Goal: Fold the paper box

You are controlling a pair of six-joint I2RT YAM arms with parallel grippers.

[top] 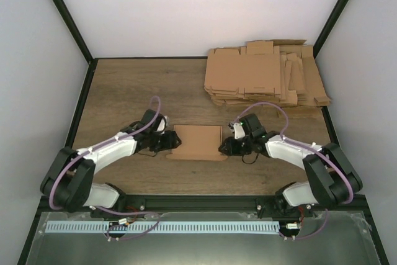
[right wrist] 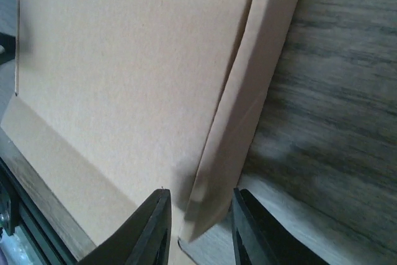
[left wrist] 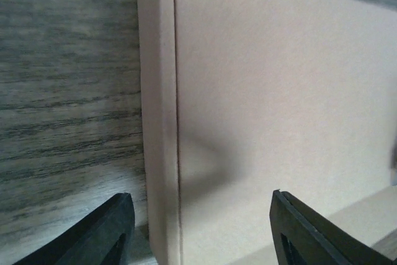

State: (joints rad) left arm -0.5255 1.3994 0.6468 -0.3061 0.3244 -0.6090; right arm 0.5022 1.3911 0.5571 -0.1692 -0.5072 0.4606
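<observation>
Soft even light; faint shadow on paper box (left wrist: 267, 103).

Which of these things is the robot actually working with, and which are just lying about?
In use: single shallow brown cardboard box between the arms; left gripper and right gripper at its side edges.
Lying about: pile of flat brown cardboard blanks at the far right.

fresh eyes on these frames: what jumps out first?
The paper box lies in the middle of the table, a plain brown slab with an arm on either side. The left gripper stands open astride its left edge, and the right gripper straddles the folded strip along its right edge, jaws close together. A messy pile of flat cardboard blanks fills the far right corner.
</observation>
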